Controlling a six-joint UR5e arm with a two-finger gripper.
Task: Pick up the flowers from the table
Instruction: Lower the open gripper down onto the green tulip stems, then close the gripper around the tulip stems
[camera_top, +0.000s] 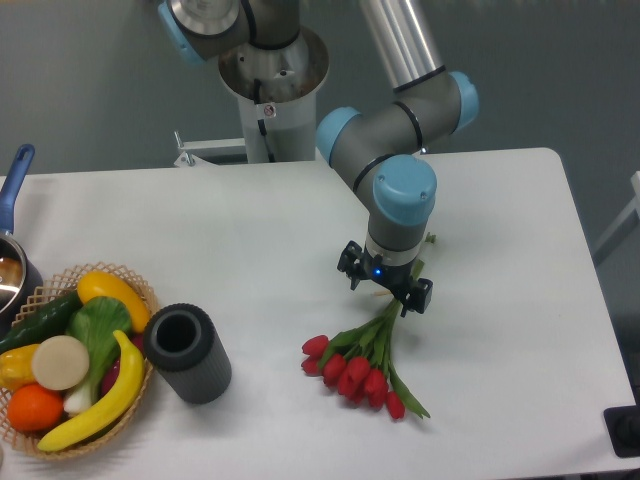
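The flowers (362, 373), a bunch of red tulip buds on green stems, lie on the white table (250, 225) right of centre, with the buds toward the front edge. Their stems run up and to the right, passing under my gripper (385, 288), and the stem tips show again just beyond the wrist. The gripper points down over the stems and is open, one finger on each side of them. Whether the fingertips touch the table is hidden by the wrist.
A dark grey cylinder (186, 351) lies left of the flowers. At the front left stands a wicker basket (62, 272) of toy fruit and vegetables. A pot with a blue handle (14, 176) sits at the left edge. The robot base (272, 85) is behind the table.
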